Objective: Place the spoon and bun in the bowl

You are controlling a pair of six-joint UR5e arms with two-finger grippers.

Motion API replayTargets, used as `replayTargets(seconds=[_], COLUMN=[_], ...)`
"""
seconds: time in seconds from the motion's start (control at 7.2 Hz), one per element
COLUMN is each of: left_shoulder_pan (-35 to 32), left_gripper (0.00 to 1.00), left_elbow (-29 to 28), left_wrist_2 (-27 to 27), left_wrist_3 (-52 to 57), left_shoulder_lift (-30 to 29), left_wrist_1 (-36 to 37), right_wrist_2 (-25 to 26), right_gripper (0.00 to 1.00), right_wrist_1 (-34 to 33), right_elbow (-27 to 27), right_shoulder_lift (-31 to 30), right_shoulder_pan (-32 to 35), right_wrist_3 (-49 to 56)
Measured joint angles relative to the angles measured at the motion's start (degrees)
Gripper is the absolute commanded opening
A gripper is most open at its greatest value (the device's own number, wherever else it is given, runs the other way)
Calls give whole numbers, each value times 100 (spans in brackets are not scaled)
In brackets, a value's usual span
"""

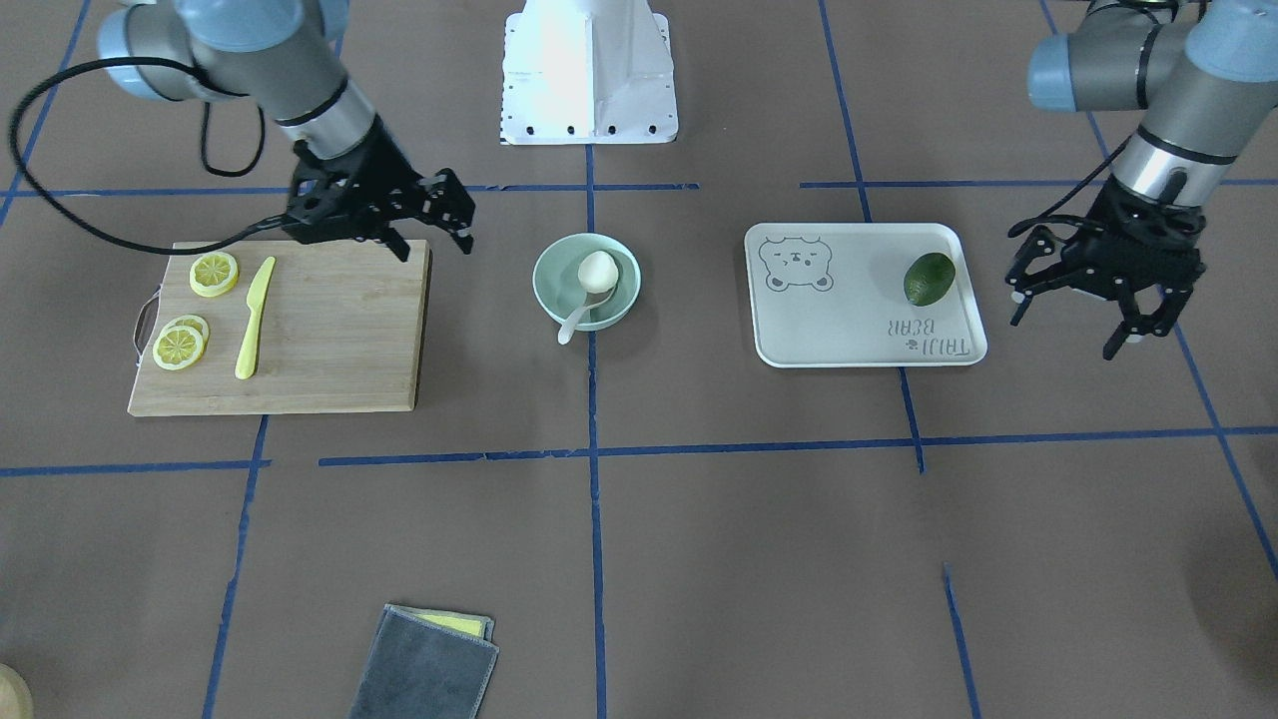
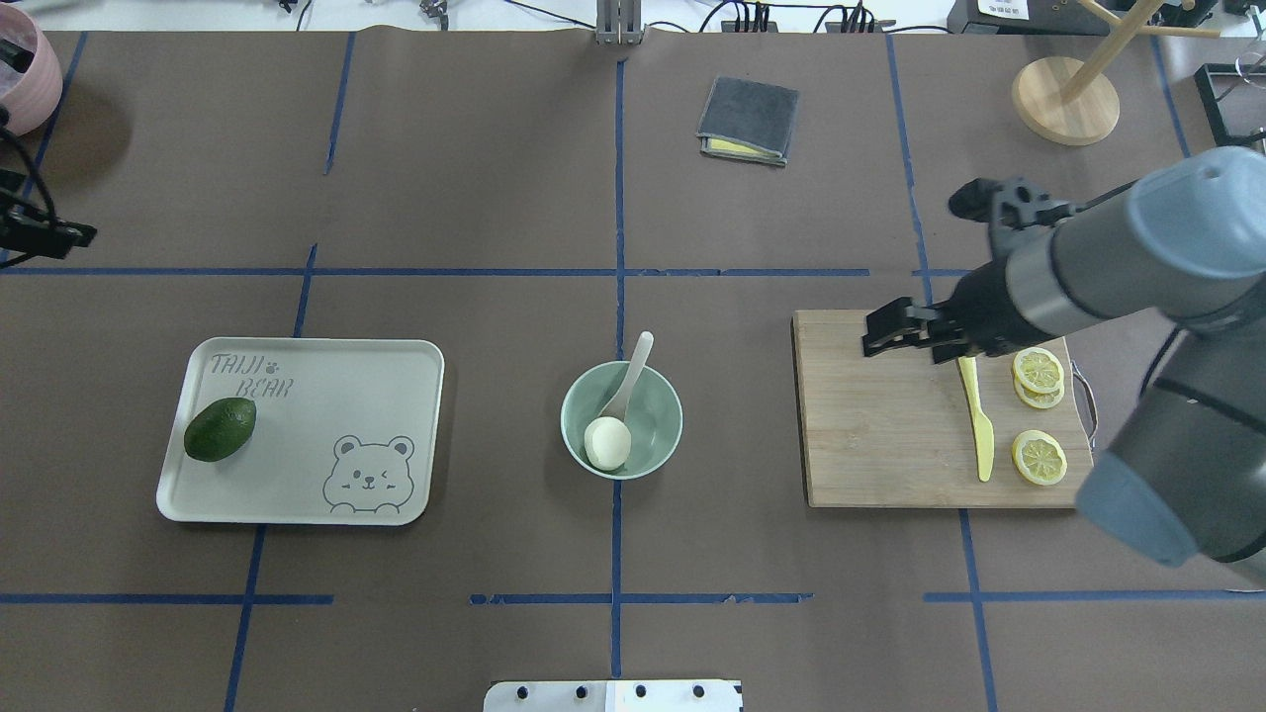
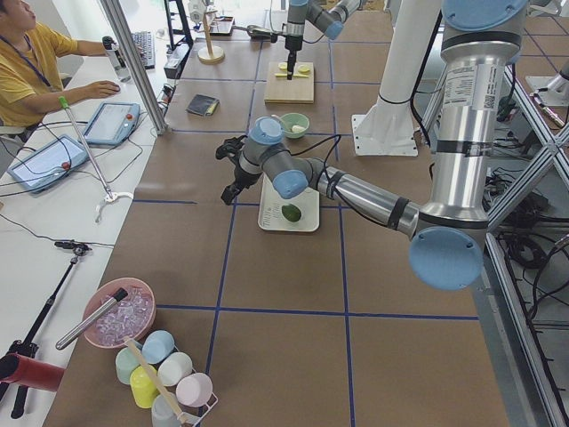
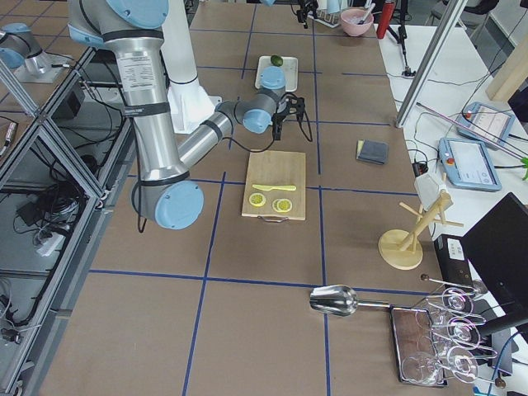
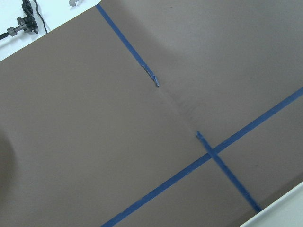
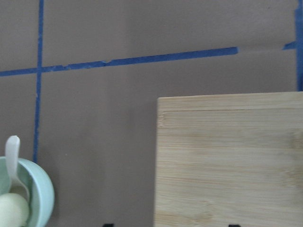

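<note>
The pale mint-green bowl stands at the table's middle. The white bun lies inside it. The pale spoon rests with its scoop in the bowl and its handle over the rim. My right gripper is open and empty, above the corner of the cutting board nearest the bowl. My left gripper is open and empty, beside the tray on the side away from the bowl. The right wrist view shows the bowl, bun and spoon handle at its lower left.
A wooden cutting board holds lemon slices and a yellow plastic knife. A pale tray holds an avocado. A folded grey cloth and a wooden stand lie at the far side.
</note>
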State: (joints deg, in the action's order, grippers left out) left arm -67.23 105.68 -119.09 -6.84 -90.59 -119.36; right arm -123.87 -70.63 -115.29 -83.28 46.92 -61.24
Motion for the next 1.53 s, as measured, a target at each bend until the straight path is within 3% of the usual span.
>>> replayTargets(seconds=[0.28, 0.42, 0.56, 0.69, 0.83, 1.11, 1.53], left_shoulder_pan=[-845, -1199, -1400, -1477, -1502, -1506, -1500], left_gripper=[100, 100, 100, 100, 100, 100, 100], left_elbow=[-245, -331, -400, -502, -627, -858, -979], left_wrist_2=[-411, -875, -1452, -1889, -2083, -2054, -1756], left_wrist_3=[1076, 1375, 1498, 1537, 1555, 1550, 1533], left_shoulder_lift=[180, 206, 219, 241, 341, 512, 334], left_wrist_1=[330, 758, 1346, 1855, 2019, 1584, 1616], right_wrist_2=[-844, -1159, -1389, -1592, -1721, -1774, -1353], right_gripper=[84, 87, 100, 100, 100, 100, 100], right_wrist_1=[-44, -57, -67, -117, -223, -641, -1448], right_elbow=[238, 513, 772, 964, 1052, 1113, 1109], right_shoulder_lift=[-864, -1118, -1302, -1422, -1477, -1493, -1417], right_shoulder_pan=[1438, 2095, 2637, 3044, 3275, 3476, 3563], right_wrist_3=[2248, 3243, 4044, 4646, 4975, 5583, 6562])
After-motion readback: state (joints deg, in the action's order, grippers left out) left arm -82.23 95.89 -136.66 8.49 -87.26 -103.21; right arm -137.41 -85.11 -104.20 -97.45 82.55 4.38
